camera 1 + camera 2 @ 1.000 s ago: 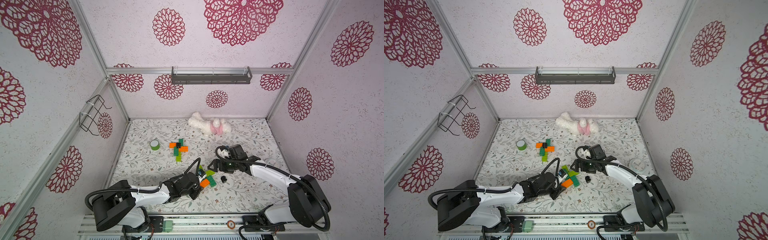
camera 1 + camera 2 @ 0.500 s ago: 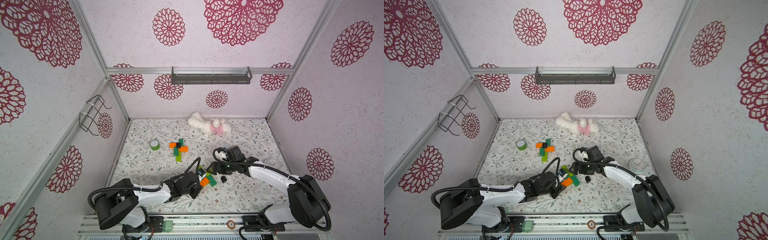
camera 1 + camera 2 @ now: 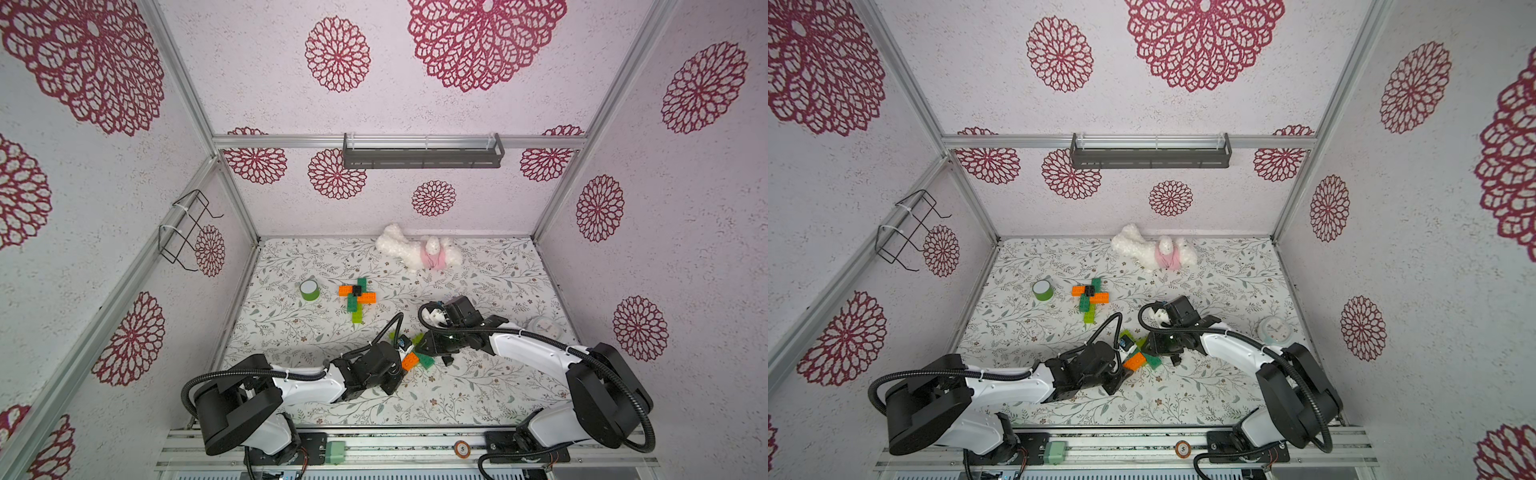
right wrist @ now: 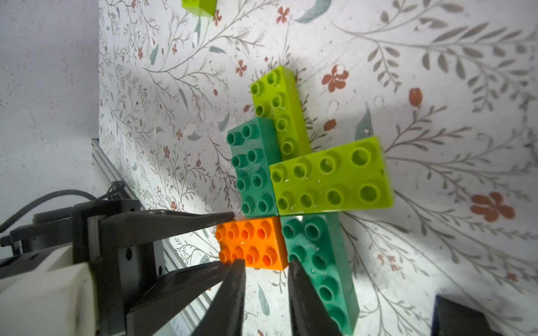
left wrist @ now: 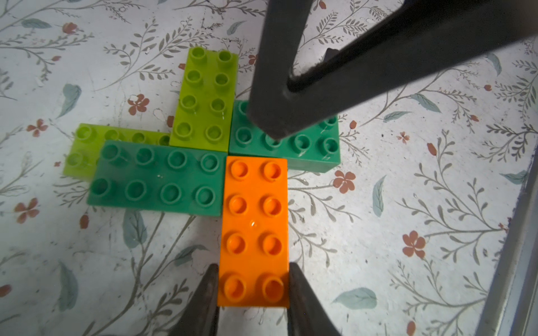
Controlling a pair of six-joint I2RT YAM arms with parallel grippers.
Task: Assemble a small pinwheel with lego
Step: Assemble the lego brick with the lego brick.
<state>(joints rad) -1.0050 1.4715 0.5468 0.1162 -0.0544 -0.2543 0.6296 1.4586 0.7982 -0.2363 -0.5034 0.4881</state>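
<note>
A half-built pinwheel of lego lies at the front middle of the table. It joins an orange brick (image 5: pixel 254 221), two dark green bricks (image 5: pixel 157 180) (image 5: pixel 308 151) and two lime bricks (image 5: pixel 206 99) (image 5: pixel 84 148). My left gripper (image 5: pixel 253 291) is shut on the orange brick's near end (image 3: pixel 409 361). My right gripper (image 4: pixel 265 270) hovers over the joint between the orange brick (image 4: pixel 251 241) and a dark green brick (image 4: pixel 320 261). Its fingers stand a narrow gap apart with only bare table between them, one tip on the dark green brick. A small black piece (image 4: pixel 460 317) lies beside it.
A finished pinwheel (image 3: pixel 356 293) lies further back, with a green tape roll (image 3: pixel 309 289) to its left. A white plush toy (image 3: pixel 419 253) rests at the back wall. A clear round object (image 3: pixel 542 326) sits at the right. Both arms crowd the front middle.
My right gripper has moved left over the bricks and its jaws have closed from wide to a narrow gap. The left gripper has kept its hold on the orange brick.
</note>
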